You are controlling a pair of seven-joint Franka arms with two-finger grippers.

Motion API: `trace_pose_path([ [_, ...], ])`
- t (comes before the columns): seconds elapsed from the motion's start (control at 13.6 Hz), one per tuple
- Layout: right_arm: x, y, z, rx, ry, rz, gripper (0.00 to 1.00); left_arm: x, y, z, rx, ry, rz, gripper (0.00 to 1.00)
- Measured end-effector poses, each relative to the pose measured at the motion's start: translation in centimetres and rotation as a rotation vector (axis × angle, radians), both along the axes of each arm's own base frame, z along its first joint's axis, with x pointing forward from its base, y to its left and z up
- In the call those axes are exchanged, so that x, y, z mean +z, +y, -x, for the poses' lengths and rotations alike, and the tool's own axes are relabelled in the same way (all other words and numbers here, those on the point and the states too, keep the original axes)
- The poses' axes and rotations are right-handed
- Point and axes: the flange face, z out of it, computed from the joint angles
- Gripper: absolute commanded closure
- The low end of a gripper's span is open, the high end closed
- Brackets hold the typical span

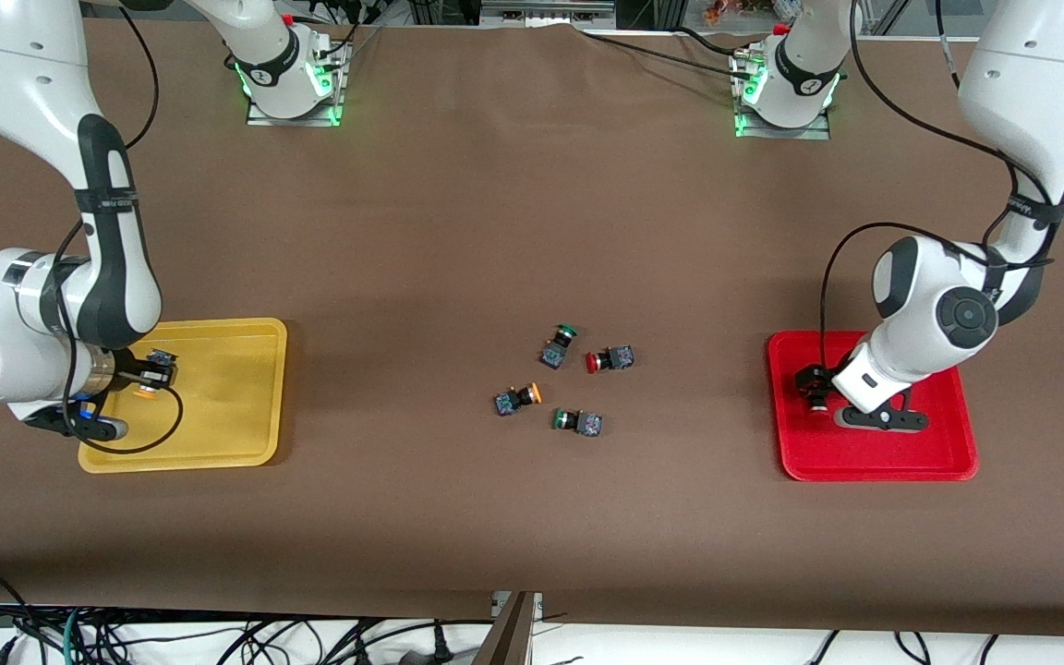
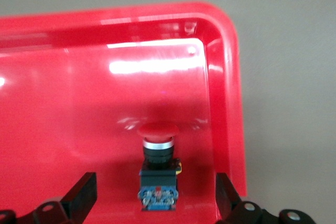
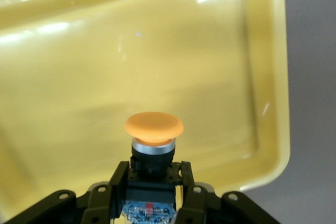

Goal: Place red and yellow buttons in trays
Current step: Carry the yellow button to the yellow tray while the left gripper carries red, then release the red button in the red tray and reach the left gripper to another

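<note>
My right gripper (image 1: 155, 374) is over the yellow tray (image 1: 227, 434) and shut on an orange-yellow button (image 3: 153, 128) by its dark body, cap pointing away from the wrist (image 3: 152, 179). The tray's rim shows in the right wrist view (image 3: 274, 103). My left gripper (image 1: 814, 390) is low over the red tray (image 1: 874, 462) and open (image 2: 156, 187). A red button (image 2: 157, 153) lies in that tray between the spread fingers, touching neither, near the tray's corner (image 2: 226, 66). On the table's middle lie a red button (image 1: 610, 359) and an orange-yellow button (image 1: 519, 398).
Two green-capped switches lie with the loose buttons, one (image 1: 559, 345) farther from the front camera and one (image 1: 578, 422) nearer. The brown table cover (image 1: 532, 231) runs between the trays. Cables hang below the table's near edge.
</note>
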Motion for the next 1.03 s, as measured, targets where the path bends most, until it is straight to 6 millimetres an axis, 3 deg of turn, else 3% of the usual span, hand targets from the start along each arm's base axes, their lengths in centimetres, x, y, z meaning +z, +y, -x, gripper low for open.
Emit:
trace_pose_path([
  [0.15, -2.2, -2.3, 1.0, 0.028, -0.009, -0.005, 0.96, 4.1, -0.6, -0.2, -0.01, -0.004, -0.019, 0.0],
  [0.37, -4.1, -3.7, 1.8, 0.05, -0.016, -0.007, 0.96, 8.0, -4.6, 0.3, -0.071, -0.024, -0.014, 0.0],
  [0.81, -6.3, -3.7, 2.0, 0.08, -0.029, -0.056, 0.93, 10.4, -18.7, 3.1, -0.294, -0.05, 0.064, 0.0],
  [0.88, -6.3, -3.9, 2.0, 0.082, -0.031, -0.057, 0.83, 10.3, -21.4, 3.8, -0.336, -0.048, 0.07, 0.0],
  [0.96, -6.3, -4.0, 2.0, 0.083, -0.032, -0.059, 0.65, 9.9, -23.9, 4.3, -0.385, -0.048, 0.067, 0.0],
  [1.03, -6.3, -4.0, 2.0, 0.083, -0.033, -0.06, 0.27, 9.2, -26.0, 4.7, -0.449, -0.057, 0.039, 0.0],
])
